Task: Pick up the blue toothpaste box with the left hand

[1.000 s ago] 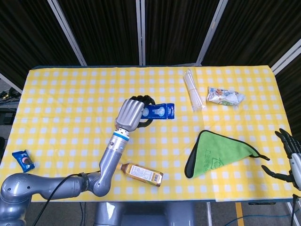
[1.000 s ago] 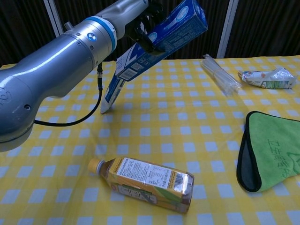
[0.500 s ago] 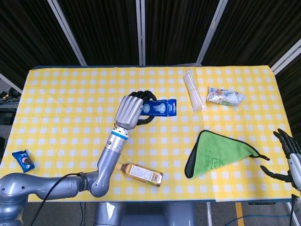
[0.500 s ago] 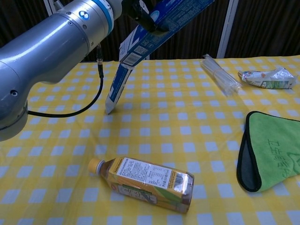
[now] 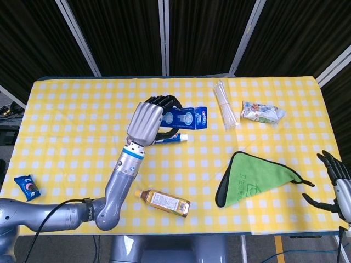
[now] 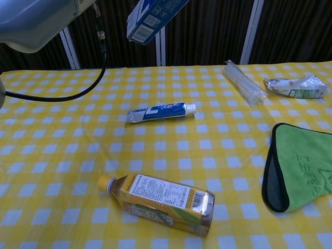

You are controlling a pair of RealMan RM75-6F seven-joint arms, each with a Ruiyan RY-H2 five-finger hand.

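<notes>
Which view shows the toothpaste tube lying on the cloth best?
The chest view: the toothpaste tube lies in full view on the checked tablecloth, cap end pointing right, nothing over it. In the head view the left hand, holding the blue toothpaste box above it, hides one end of the tube; its body and cap end show.

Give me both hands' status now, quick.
Left hand: gripping the blue toothpaste box, lifted off the table.
Right hand: open, fingers spread, holding nothing, at the table's right edge.
</notes>
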